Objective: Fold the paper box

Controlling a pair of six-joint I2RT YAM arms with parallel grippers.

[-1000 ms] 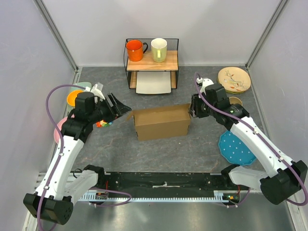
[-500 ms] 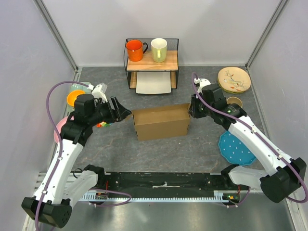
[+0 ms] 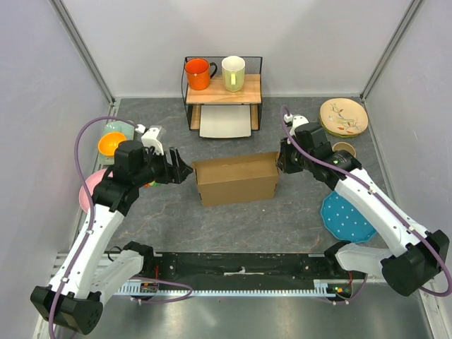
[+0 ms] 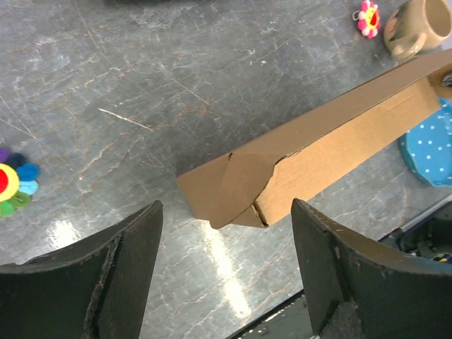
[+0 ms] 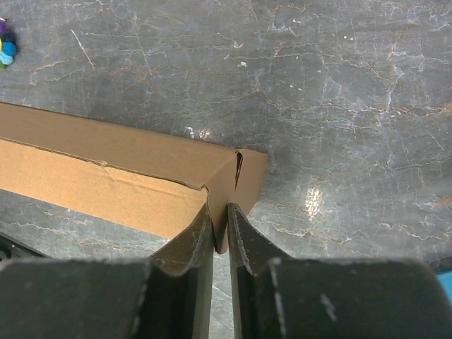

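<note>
— Jaws first: how do yours stand?

— My left gripper (image 4: 224, 206) is spread wide. Its two dark, matte fingers flank the left end of the paper box (image 4: 339, 141) without touching it. My right gripper (image 5: 219, 212) is pinched narrow on the box's right end wall, with the thin cardboard edge caught between its pads.

— And around you, biggest first?

— The table (image 3: 212, 226) is grey, veined like stone and faintly glossy. The box sits mid-table between my two arms. It is plain brown cardboard, a long shallow rectangle, with a rounded flap folded across its left end. Behind it stands a shelf (image 3: 219, 95), a wooden board in a black wire frame, with a flat white tray (image 3: 226, 123) underneath.

— The smaller things?

— A blue plate (image 3: 346, 217) with white dots lies beside my right arm, and a cream plate (image 3: 343, 116) with a painted sprig lies far right. A pink plate (image 3: 86, 192) and an orange bowl (image 3: 111, 145) are on the left. On the shelf stand an orange mug (image 3: 198, 73) and a pale yellow mug (image 3: 234, 73). Smallest is a flower-shaped toy (image 4: 10, 187) with coloured petals, left of the box.
</note>
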